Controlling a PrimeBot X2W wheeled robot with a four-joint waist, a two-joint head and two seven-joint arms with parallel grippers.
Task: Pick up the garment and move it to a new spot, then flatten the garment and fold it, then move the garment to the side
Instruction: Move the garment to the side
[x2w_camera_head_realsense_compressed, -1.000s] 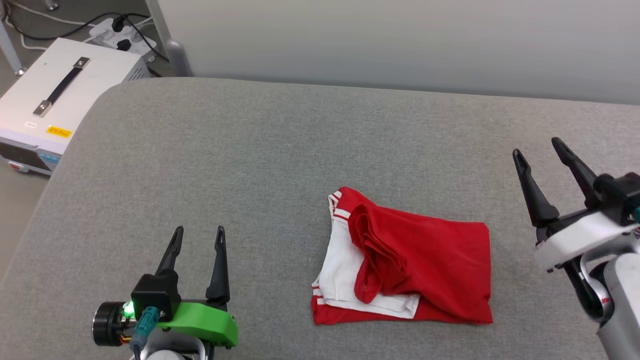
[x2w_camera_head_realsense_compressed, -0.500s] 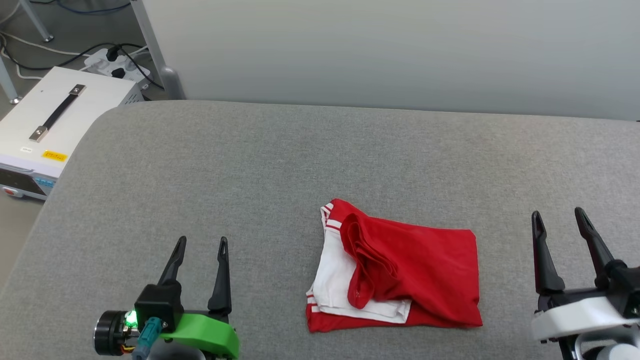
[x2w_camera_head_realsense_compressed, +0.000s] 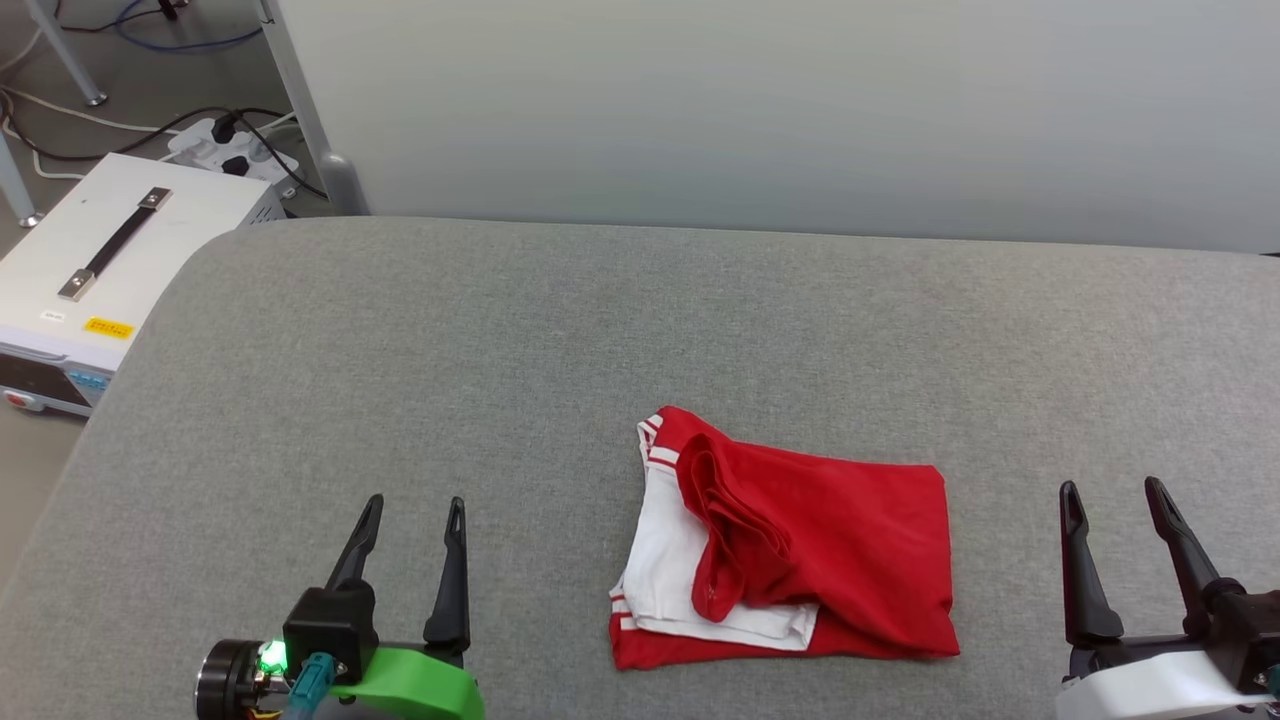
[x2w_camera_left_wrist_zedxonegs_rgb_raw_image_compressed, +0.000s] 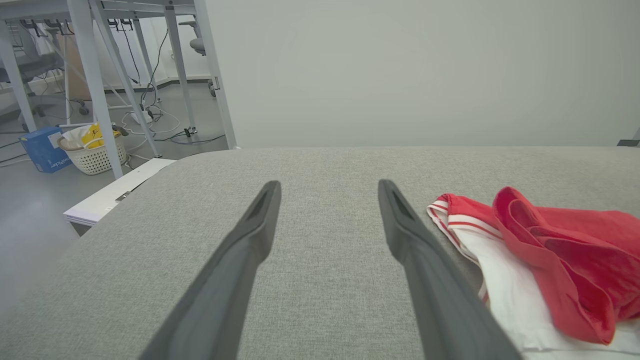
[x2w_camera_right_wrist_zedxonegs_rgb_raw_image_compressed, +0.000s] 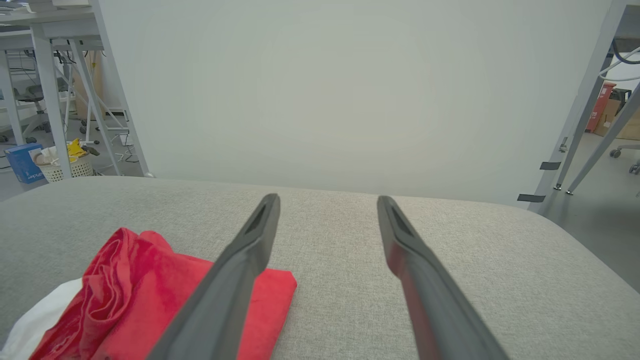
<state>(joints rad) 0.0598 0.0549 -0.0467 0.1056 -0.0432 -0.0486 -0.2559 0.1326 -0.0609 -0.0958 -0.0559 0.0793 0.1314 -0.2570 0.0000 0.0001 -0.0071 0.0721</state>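
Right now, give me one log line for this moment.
garment: loosely folded, lying on grey surface | left gripper: open, empty | right gripper: open, empty

Looked steeply down from the head, well above the garment (x2w_camera_head_realsense_compressed: 850, 560), toward the far edge of the bench (x2w_camera_head_realsense_compressed: 500, 330). Skimmed low and close from each wrist, left of the garment and right of it, facing the same way. Shared the garment in all three.
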